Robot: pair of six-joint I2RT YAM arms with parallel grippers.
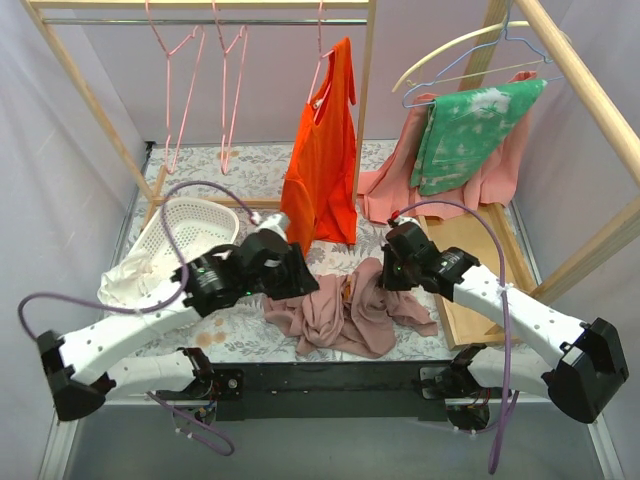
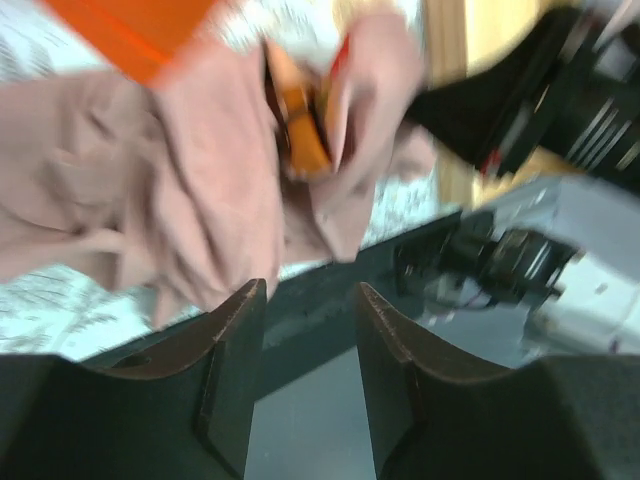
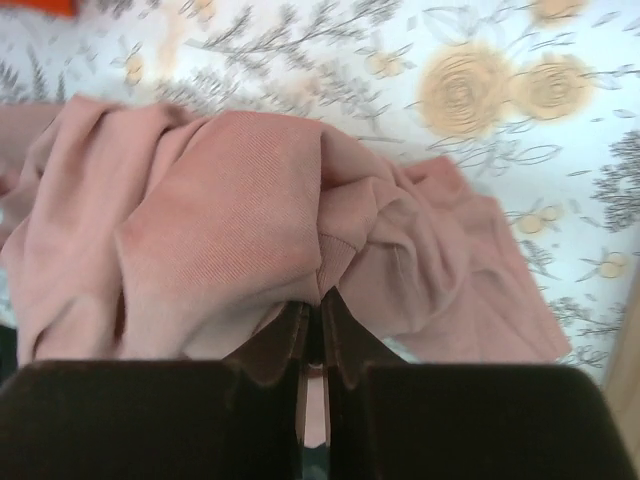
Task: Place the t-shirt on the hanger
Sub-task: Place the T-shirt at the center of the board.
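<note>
While blur smears left wrist view | left end effector [image 2: 312, 300] agape, empty | right end effector [image 3: 315, 310] pinching t-shirt [image 3: 230, 220]

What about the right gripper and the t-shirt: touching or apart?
Touching. The right wrist view shows the right gripper closed on a fold of the t-shirt, pink cloth between its fingertips.

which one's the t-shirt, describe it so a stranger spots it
Find the wooden rack over the flowered table. Below the orange top hanging there, a crumpled heap lies. That is the t-shirt: dusty mauve-pink, lying down, far duller than that top.
</note>
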